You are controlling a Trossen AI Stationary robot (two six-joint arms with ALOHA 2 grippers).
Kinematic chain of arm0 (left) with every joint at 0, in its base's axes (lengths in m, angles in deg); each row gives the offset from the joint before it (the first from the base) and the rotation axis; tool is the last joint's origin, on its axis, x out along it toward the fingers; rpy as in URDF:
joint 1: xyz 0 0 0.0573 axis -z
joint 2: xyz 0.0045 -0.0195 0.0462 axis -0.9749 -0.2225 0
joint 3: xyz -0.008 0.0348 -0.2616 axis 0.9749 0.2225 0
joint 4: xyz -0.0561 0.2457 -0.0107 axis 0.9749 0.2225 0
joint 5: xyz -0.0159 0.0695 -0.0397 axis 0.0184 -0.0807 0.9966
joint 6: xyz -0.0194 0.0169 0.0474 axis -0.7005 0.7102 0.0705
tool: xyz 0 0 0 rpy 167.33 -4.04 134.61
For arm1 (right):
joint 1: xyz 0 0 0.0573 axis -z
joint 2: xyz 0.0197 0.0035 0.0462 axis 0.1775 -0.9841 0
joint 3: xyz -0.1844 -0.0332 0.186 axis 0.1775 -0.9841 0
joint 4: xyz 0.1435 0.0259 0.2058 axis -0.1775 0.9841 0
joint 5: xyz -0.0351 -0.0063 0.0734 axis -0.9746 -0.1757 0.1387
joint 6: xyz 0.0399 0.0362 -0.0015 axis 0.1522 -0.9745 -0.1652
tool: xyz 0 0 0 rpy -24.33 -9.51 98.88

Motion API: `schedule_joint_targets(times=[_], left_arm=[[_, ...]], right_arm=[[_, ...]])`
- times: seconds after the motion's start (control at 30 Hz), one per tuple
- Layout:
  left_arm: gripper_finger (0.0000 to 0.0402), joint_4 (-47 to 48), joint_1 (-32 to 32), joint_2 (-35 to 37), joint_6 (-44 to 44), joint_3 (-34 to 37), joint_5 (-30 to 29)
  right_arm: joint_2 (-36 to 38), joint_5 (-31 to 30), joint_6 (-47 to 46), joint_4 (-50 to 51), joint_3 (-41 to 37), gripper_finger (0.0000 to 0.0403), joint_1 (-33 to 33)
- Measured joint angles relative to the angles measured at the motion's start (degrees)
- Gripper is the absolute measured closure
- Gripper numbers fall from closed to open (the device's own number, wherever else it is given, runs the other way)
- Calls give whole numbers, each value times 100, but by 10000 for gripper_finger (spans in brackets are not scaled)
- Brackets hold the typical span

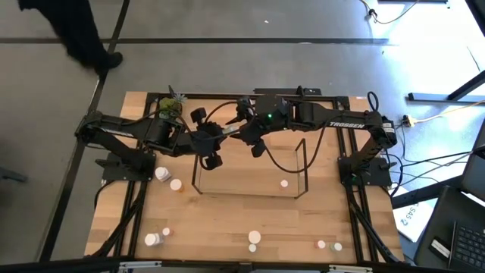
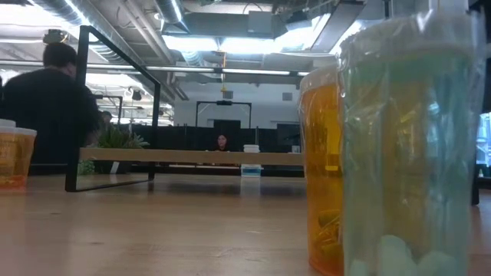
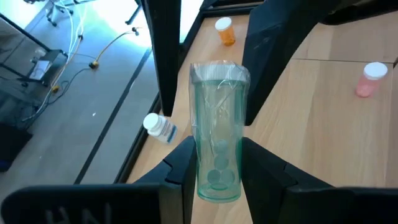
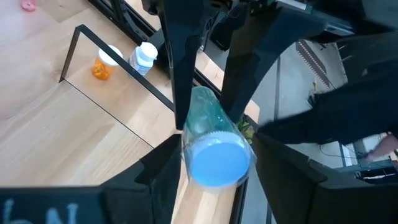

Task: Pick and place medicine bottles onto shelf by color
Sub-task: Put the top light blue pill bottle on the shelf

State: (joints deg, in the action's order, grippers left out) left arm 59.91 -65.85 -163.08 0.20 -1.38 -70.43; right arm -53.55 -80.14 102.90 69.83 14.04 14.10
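Note:
A teal bottle (image 3: 217,130) is held in the air between my two grippers, above the far left part of the black wire shelf (image 1: 250,168). My left gripper (image 3: 219,158) is shut on its bottom end. My right gripper (image 4: 217,149) is part open around its capped end (image 4: 217,163). In the high view the two grippers, left (image 1: 221,136) and right (image 1: 244,135), meet tip to tip. A pink bottle (image 1: 284,183) stands inside the shelf. Other bottles stand on the table to the left (image 1: 161,174) and along the near edge (image 1: 254,237). My left gripper pinches the teal bottle's bottom end (image 3: 217,180) between its two fingers (image 3: 183,165). It comes slanting down from the table's left, and the bottle reaches forward along the fingers, clear of table and shelf. My right gripper has the bottle's capped end (image 4: 214,134) between its two fingers (image 4: 168,165). It comes slanting down from the table's right, and the cap faces back toward its wrist. The bottle lies along the fingers, lifted clear.
A green potted plant (image 1: 170,106) stands at the far left. An orange bottle (image 1: 176,184) and a white one stand left of the shelf. Large orange (image 2: 322,169) and teal (image 2: 414,146) bottles stand at the near edge. A person (image 2: 46,107) is beyond the table.

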Motion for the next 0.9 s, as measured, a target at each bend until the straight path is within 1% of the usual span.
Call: schedule_joint_targets(times=[0.13, 0.33, 0.47, 0.67, 0.73, 0.8, 0.9], left_arm=[[305, -1, -23, 0, 7, 0, 44], [305, -1, -24, 0, 4, 0, 53], [305, -1, -26, 0, 4, 0, 44], [305, 7, -26, 0, 20, 0, 41], [305, 14, -26, 0, 24, 0, 44], [305, 16, -26, 0, 32, 0, 44], [305, 16, -26, 0, 69, 0, 44]], right_arm=[[-2, 223, 0, 0, 0, 205, 9], [-2, 224, 0, -11, 0, 208, 7], [-2, 232, 0, -11, 0, 232, 7], [-2, 253, 3, -11, 0, 280, 7], [-2, 259, 7, -9, 0, 289, 7], [-2, 259, 10, -9, 0, 288, 4], [-2, 253, 18, -9, 0, 277, 4]])
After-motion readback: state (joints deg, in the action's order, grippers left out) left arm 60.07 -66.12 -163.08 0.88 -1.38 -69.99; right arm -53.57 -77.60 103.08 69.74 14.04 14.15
